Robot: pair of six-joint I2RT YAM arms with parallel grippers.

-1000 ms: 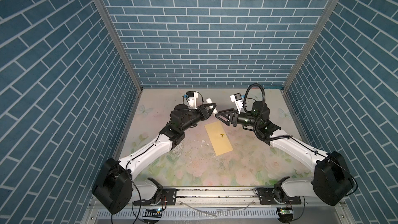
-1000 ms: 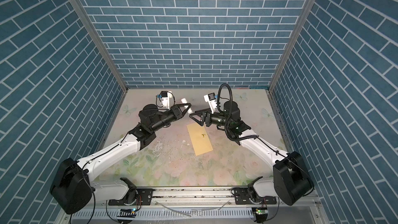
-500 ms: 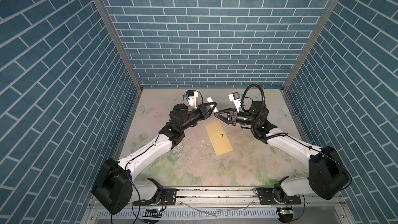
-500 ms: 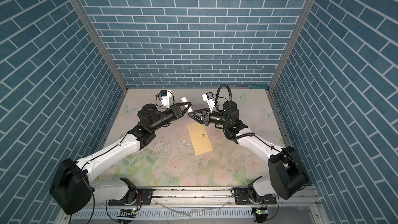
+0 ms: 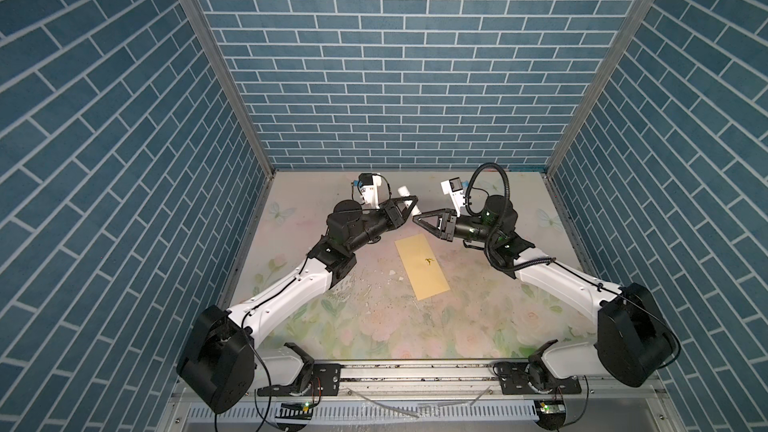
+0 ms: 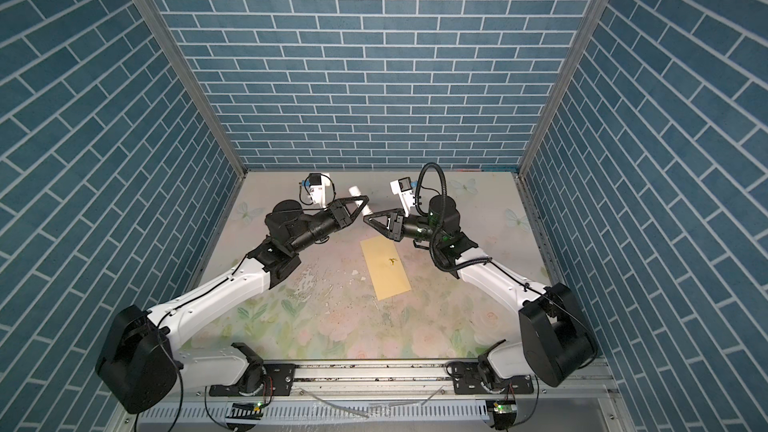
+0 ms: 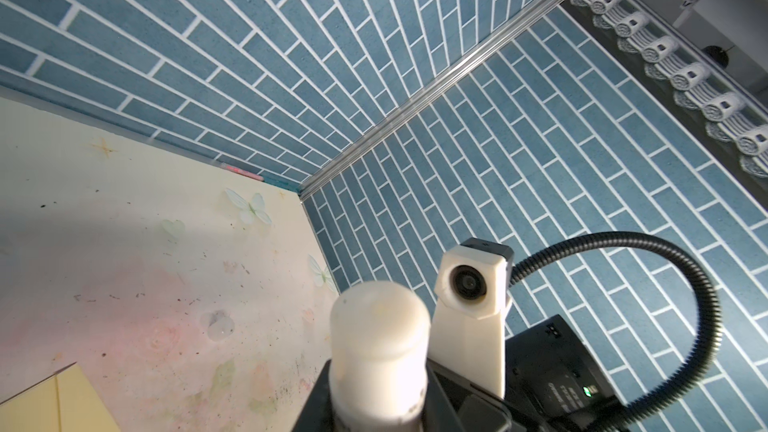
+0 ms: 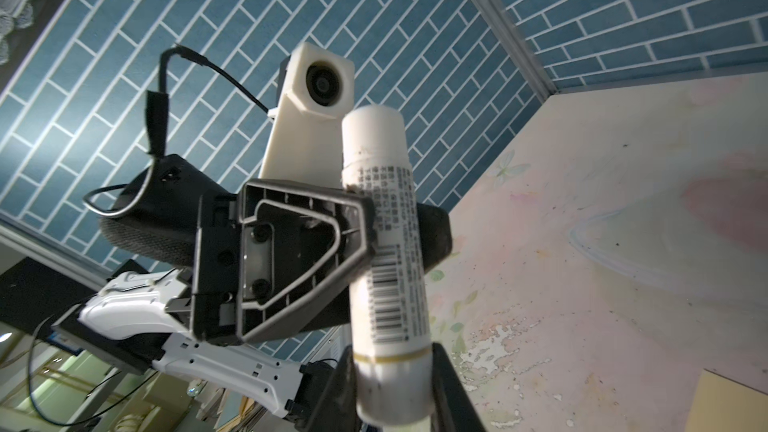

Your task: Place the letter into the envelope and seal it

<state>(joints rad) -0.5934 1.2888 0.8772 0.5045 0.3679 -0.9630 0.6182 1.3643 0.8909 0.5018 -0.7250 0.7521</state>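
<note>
The yellow-tan envelope (image 5: 422,265) (image 6: 386,268) lies flat on the floral table with its dark squiggle mark facing up. One corner of it shows in the left wrist view (image 7: 50,401) and in the right wrist view (image 8: 731,405). The letter is out of view. Above the envelope's far end, a white glue stick (image 5: 405,193) (image 6: 356,192) (image 7: 380,347) (image 8: 386,243) is held between both arms. My left gripper (image 5: 409,207) (image 6: 365,202) (image 7: 374,405) (image 8: 365,222) is shut on its barrel. My right gripper (image 5: 417,220) (image 6: 368,220) (image 8: 390,388) is shut on its lower end.
Blue brick walls (image 5: 395,76) close in the table at the back and both sides. Scuffed, flaking patches (image 5: 361,284) mark the tabletop left of the envelope. A rail (image 5: 415,371) runs along the front edge.
My right gripper has moved left to the glue stick and its jaws have closed on the stick's lower end. The left gripper has held still with the stick.
</note>
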